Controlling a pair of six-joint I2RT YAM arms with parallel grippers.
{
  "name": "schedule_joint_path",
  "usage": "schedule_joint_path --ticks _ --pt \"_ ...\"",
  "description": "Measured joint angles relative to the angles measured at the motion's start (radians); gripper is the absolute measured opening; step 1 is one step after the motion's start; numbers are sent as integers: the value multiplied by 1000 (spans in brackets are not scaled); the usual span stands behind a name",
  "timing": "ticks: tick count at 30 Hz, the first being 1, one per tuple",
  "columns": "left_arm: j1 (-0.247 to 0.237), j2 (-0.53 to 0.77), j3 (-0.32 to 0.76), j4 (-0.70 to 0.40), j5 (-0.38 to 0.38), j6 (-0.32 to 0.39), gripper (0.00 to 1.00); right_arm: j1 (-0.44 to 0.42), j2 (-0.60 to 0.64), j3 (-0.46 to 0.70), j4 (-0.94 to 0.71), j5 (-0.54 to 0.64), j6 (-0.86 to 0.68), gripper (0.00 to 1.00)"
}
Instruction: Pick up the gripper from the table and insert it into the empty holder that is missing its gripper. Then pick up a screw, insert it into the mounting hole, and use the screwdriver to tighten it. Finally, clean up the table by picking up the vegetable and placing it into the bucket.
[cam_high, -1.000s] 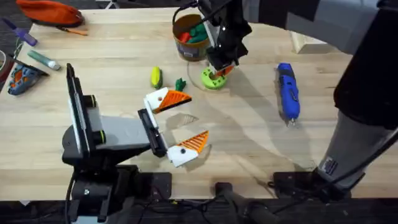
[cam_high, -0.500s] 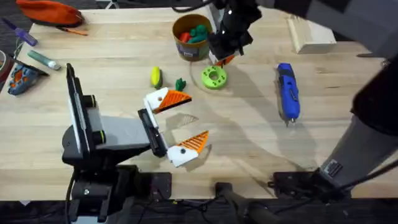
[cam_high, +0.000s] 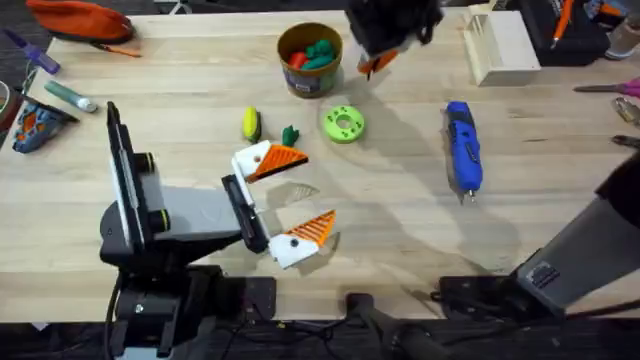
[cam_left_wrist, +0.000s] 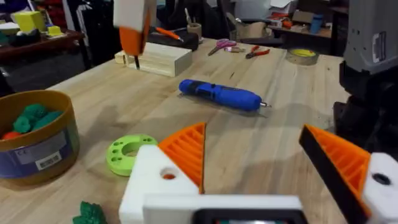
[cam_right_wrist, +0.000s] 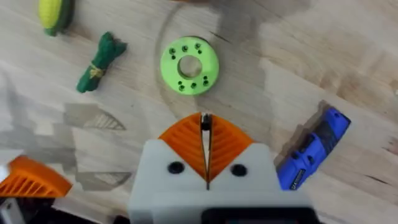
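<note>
Bare tabletop (cam_high: 400, 200) lies between the left gripper (cam_high: 290, 200), fingers spread wide and empty, and the screwdriver (cam_high: 462, 145) lying flat. The bucket (cam_high: 309, 58) stands near the far edge; beside it the right gripper (cam_right_wrist: 205, 146) hangs above, fingers pinched on a thin dark screw (cam_right_wrist: 205, 122).

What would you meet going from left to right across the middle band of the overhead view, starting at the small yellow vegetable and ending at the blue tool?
Yellow vegetable → small green vegetable → green disc → blue screwdriver.
</note>
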Motion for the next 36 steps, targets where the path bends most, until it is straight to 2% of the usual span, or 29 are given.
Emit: schedule_joint_path --ticks 5,10,16,27,28,36 --pt "0 0 0 0 0 0 985 36 -10 144 -62 2 0 6" --pt "0 0 0 0 0 0 985 132 -10 233 -73 1 -1 6" --pt "0 0 0 0 0 0 985 249 -10 244 -74 1 -1 6" --pt "0 0 0 0 0 0 985 382 -10 244 -74 1 -18 6" --pt "0 0 0 0 0 0 985 413 -10 244 -74 1 -26 6" --pt "0 0 0 0 0 0 985 463 -9 244 -74 -2 -39 6"
